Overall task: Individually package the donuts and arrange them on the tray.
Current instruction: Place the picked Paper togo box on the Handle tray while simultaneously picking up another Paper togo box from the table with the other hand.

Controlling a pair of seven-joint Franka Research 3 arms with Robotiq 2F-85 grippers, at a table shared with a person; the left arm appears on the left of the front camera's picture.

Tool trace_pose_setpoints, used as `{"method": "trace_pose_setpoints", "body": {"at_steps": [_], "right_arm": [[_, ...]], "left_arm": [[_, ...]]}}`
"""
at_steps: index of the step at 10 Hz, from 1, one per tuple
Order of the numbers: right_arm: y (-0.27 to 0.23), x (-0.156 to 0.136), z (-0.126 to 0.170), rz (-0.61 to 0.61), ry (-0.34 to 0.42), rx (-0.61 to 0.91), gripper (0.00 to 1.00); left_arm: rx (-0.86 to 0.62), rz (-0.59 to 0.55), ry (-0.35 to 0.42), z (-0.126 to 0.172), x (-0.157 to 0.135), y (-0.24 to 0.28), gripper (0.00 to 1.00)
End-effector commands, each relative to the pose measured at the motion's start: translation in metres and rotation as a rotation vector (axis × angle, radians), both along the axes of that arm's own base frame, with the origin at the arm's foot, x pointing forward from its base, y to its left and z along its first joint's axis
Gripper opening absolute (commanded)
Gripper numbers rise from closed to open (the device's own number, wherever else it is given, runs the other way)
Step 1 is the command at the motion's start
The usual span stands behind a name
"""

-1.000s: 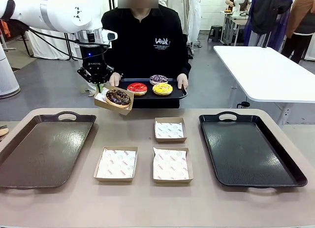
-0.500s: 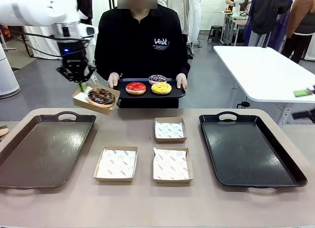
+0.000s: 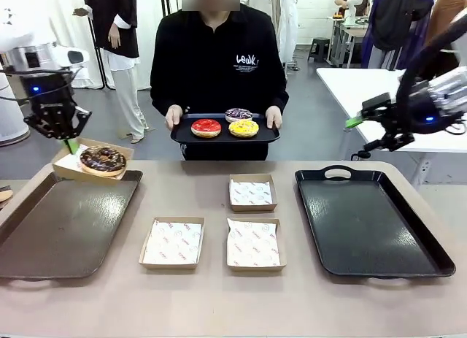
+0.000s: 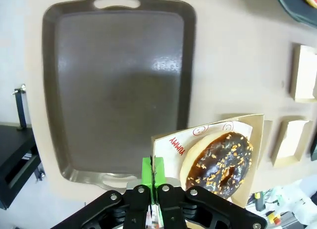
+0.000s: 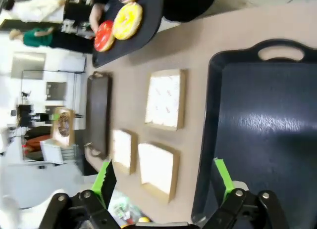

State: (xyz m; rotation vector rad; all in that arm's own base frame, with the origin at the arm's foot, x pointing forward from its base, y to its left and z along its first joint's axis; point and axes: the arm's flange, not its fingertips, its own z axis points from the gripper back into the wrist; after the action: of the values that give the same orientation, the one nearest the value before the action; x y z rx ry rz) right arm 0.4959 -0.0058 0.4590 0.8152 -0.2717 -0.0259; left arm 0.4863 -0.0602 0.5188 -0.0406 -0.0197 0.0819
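Left gripper (image 3: 71,144) pinched carton (image 3: 64,165) edge over brown tray | right gripper (image 3: 363,131) agape, empty | risk: one-edge hold could tip chocolate donut (image 3: 103,160) out.

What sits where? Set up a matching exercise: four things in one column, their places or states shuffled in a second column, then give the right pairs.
Column 1
1. chocolate donut
2. red donut
3. right fingers
4. black tray

Column 2
A. on the small tray that the person holds
B. flat on the table, on the robot's right side
C. in the cardboard box pinched by the left fingers
D. open, up in the air

Pairs: 1-C, 2-A, 3-D, 4-B
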Motion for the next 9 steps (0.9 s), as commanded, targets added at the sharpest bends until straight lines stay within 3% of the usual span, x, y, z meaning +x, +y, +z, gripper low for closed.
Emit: {"method": "trace_pose_setpoints", "body": {"at_steps": [1, 5, 9], "right_arm": [[0.039, 0.017, -0.016, 0.006, 0.035, -0.113, 1.0], [0.121, 0.021, -0.039, 0.079, 0.034, -0.237, 1.0], [0.119, 0.014, -0.04, 0.099, 0.021, -0.2, 1.0]], "left_arm": [[0.034, -0.042, -0.002, -0.016, 0.005, 0.023, 0.01], [0.088, -0.064, 0.057, -0.046, 0.019, 0.053, 0.01], [0.07, -0.048, 0.066, -0.046, 0.014, 0.047, 0.01]]}}
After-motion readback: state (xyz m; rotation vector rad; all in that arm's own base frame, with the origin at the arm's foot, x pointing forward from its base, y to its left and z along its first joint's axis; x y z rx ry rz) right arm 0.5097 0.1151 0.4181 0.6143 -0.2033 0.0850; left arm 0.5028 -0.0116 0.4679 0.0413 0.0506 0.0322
